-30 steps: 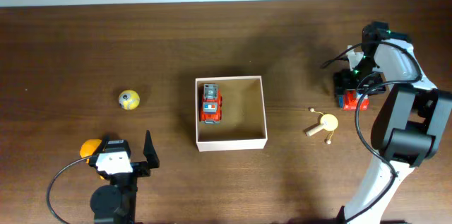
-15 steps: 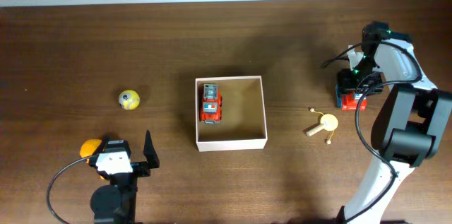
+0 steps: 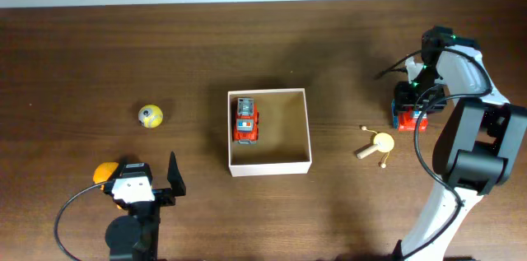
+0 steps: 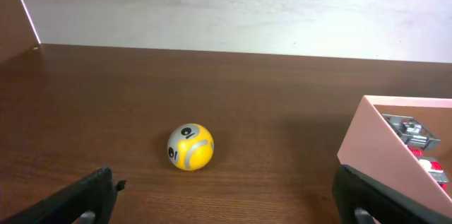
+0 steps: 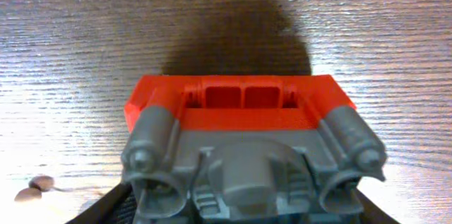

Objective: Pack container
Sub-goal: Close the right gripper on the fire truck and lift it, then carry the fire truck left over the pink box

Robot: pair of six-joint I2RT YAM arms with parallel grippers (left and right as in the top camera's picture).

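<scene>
1. Almost nothing has moved since a second ago: right gripper still low over the red-grey toy.
2. Jaws flank it; clamped or not, can't tell. Left gripper wide apart, idle.
3. Container mid-table, well left of the toy.
4. Grip the sides squarely before lifting.

The right gripper is closing. Its two black fingers now sit closer together than a moment ago, one on each side of the small red and grey plastic toy truck. It is hard to tell if they press on the truck yet.
</scene>
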